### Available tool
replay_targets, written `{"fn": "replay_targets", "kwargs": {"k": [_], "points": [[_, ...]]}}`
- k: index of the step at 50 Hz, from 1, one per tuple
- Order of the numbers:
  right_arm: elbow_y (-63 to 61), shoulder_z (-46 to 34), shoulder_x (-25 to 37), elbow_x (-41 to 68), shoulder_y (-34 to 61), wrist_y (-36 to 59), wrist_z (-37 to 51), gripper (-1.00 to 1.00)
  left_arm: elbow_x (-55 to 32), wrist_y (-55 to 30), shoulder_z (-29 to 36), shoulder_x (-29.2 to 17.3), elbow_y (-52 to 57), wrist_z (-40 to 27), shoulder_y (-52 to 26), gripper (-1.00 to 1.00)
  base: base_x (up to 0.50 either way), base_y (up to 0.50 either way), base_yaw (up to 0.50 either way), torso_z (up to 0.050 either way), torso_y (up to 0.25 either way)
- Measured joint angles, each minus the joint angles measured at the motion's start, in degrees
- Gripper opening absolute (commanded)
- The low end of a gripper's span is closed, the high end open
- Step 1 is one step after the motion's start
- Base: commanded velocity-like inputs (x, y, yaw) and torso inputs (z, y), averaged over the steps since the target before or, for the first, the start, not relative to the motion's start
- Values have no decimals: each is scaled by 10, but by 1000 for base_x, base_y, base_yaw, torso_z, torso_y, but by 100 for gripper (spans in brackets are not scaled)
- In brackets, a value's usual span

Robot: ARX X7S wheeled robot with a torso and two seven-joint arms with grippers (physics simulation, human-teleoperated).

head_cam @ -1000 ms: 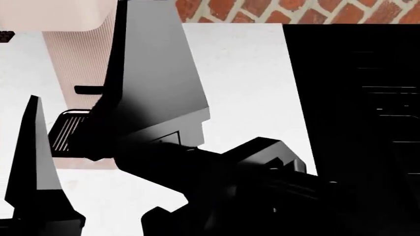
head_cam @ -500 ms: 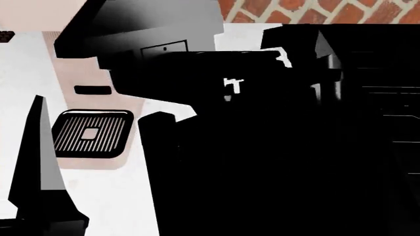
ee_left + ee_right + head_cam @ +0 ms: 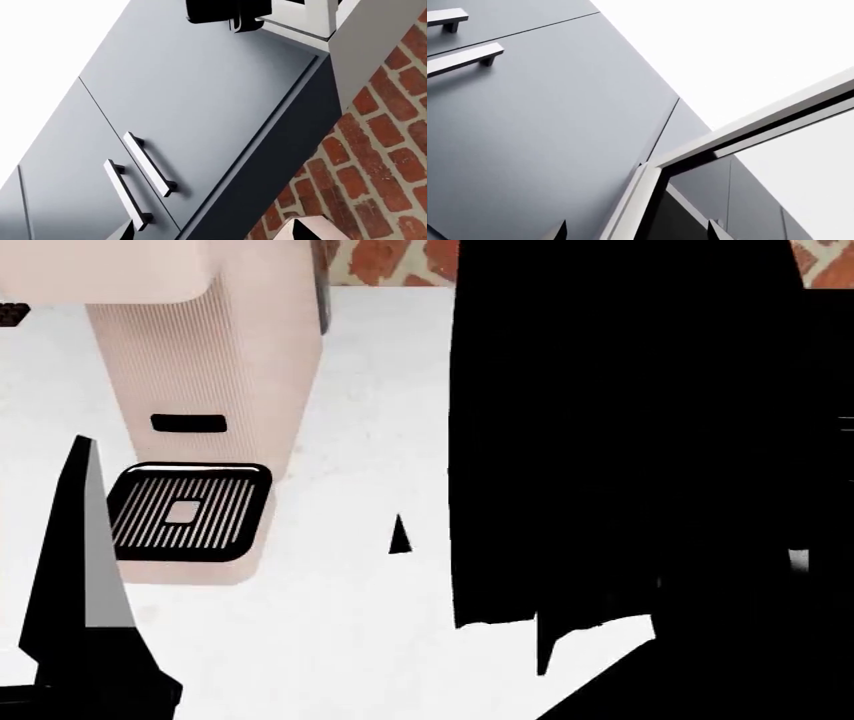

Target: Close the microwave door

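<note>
Here, the head view shows a white counter (image 3: pixel 360 640) with a pale pink coffee machine (image 3: pixel 200 360) standing on it, its black drip grille (image 3: pixel 180 512) at the base. A large black mass, apparently my right arm (image 3: pixel 627 430), fills the right half of that view in front of a brick wall (image 3: pixel 387 260). The right wrist camera looks up at grey cabinets (image 3: pixel 527 125) and the microwave door's pale edge (image 3: pixel 747 122). The left wrist camera shows cabinet handles (image 3: pixel 150 165). Whether either gripper is apart or together, I cannot tell.
</note>
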Motion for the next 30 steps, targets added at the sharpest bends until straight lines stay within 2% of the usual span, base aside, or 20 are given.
{"fn": "replay_targets", "kwargs": {"k": [15, 30], "points": [[36, 36, 18, 62, 25, 8, 29, 100, 12, -12, 13, 0, 0, 7, -9, 100, 0, 0, 0, 0, 0], [75, 78, 37, 121, 32, 3, 67, 100, 87, -93, 94, -2, 0, 54, -74, 100, 0, 0, 0, 0, 0]]}}
